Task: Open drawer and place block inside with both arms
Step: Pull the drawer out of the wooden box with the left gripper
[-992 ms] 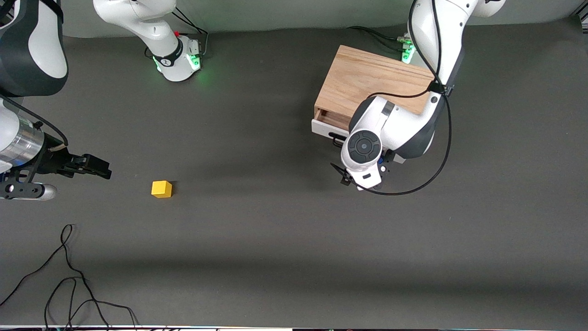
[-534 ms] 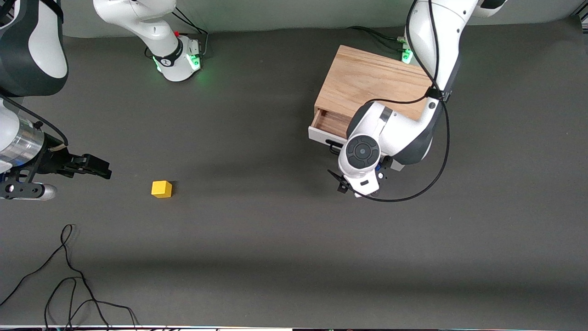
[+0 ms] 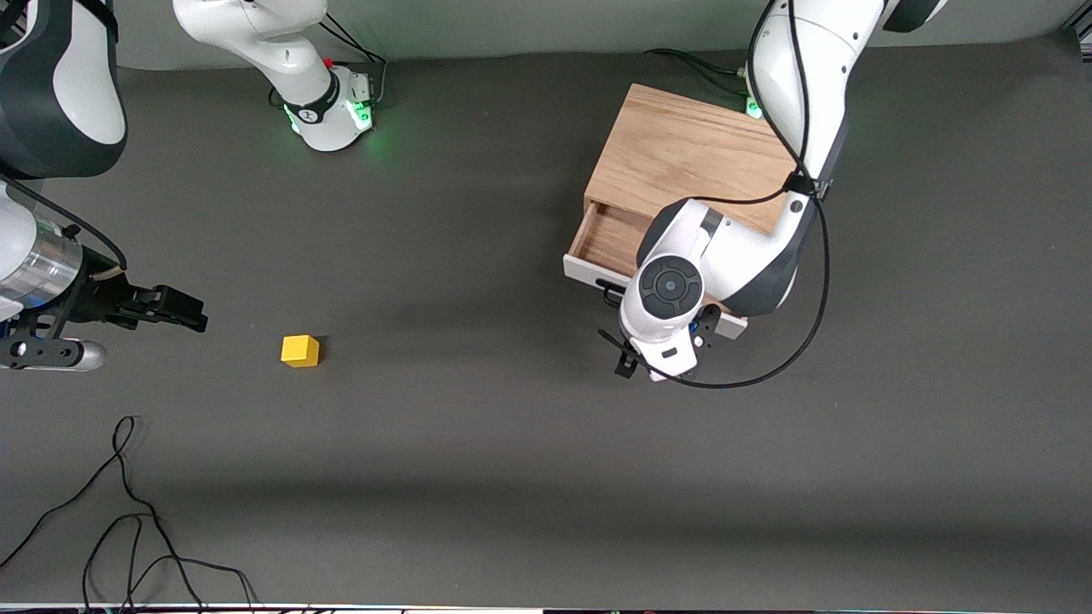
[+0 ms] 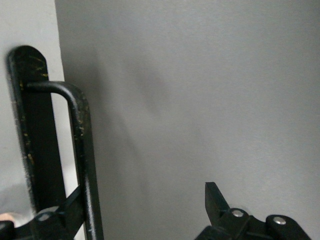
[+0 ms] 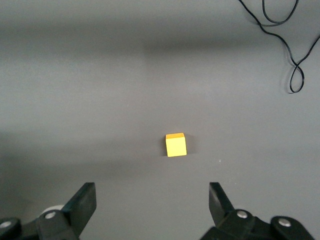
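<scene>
A: So where do things stand?

B: Left gripper (image 4: 135, 210) hooks one finger inside the drawer (image 3: 610, 243)'s handle (image 4: 82, 150), jaws apart, unclamped; it could slip.

A: And the right gripper (image 5: 150, 205)?

B: Open, waiting over bare table near the block (image 3: 300, 350), well apart from the half-open drawer.

You get even, soft overhead light on the dark table (image 3: 478, 477); broad faint shadow bands cross it. The left wrist view is dim and close, its handle (image 4: 82, 165) slightly soft.
</scene>
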You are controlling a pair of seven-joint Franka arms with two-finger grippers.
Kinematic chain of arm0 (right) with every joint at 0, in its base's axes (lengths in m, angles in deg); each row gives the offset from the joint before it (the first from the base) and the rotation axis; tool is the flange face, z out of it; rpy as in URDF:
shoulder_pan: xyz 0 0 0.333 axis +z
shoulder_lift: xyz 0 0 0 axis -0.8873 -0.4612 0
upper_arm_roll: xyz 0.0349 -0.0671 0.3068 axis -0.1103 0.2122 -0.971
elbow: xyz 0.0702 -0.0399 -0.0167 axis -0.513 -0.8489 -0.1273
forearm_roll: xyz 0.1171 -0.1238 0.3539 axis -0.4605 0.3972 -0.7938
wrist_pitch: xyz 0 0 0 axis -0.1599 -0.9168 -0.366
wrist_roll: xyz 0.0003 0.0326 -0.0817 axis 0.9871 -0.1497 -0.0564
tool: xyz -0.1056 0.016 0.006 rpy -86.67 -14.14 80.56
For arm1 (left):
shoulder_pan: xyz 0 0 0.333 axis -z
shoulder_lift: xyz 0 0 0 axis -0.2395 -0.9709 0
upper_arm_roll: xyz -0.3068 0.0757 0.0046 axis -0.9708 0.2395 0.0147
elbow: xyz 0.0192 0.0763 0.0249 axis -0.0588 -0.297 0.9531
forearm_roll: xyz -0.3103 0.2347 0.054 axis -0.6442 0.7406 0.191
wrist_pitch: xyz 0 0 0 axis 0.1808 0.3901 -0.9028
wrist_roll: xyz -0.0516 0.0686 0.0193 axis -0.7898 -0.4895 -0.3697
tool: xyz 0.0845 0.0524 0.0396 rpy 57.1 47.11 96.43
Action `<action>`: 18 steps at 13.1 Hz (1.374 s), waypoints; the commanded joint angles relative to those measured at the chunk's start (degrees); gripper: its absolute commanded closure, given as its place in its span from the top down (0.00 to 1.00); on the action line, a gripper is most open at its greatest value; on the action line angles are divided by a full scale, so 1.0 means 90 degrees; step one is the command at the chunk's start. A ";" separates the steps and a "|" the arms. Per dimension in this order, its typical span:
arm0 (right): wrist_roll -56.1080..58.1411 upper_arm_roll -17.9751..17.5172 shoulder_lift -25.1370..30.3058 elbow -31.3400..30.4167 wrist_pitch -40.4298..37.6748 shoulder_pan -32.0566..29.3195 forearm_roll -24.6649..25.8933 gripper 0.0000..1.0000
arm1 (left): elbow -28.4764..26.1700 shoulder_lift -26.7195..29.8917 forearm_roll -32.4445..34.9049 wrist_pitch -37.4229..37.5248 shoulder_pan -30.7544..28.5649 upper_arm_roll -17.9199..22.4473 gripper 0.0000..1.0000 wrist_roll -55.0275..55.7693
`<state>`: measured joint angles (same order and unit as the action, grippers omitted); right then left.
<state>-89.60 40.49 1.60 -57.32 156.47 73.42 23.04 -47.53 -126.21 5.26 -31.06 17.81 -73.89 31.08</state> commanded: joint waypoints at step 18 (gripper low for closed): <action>0.0030 -0.0028 0.0081 0.0041 -0.0046 0.0021 0.0043 1.00 | 0.1386 -0.0074 0.0016 0.0484 -0.0149 0.0049 1.00 -0.0704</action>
<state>-89.60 40.30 1.78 -57.29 156.47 73.43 23.04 -38.94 -128.64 5.27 -33.73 17.50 -73.75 28.20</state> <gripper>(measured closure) 0.000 0.000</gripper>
